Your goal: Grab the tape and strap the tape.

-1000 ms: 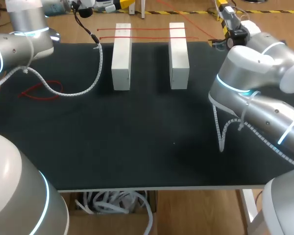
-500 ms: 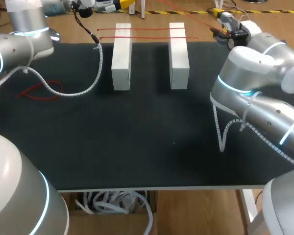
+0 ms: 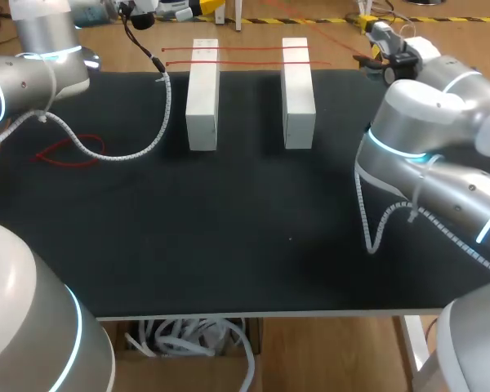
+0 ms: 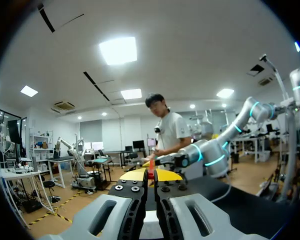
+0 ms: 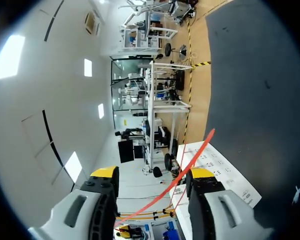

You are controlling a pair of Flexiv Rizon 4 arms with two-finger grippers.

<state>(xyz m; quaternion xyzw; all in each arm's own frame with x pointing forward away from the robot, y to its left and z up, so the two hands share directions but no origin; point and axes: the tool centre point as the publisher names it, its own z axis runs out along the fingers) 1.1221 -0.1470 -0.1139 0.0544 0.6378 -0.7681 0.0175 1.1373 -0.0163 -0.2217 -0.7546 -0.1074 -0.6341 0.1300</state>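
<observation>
L gripper [image 4: 151,176] is clamped on the red tape [image 4: 151,169] off the table's [image 3: 229,245] far-left corner; R gripper [image 5: 153,173] gapes by the far-right corner, tape loose betw. its fingers, strands across both blocks [image 3: 202,98]; R should close squarely, keeping tape taut, w/o twist.

A red tape [image 5: 206,141] slants across the gap between the right gripper's [image 5: 153,173] parted fingers. Just ahead of it lies a white block [image 5: 225,172], a second block [image 3: 202,94] beyond; the lane of black mat [image 3: 249,106] between them is bridged at one end by tape strands [image 3: 249,49].
</observation>
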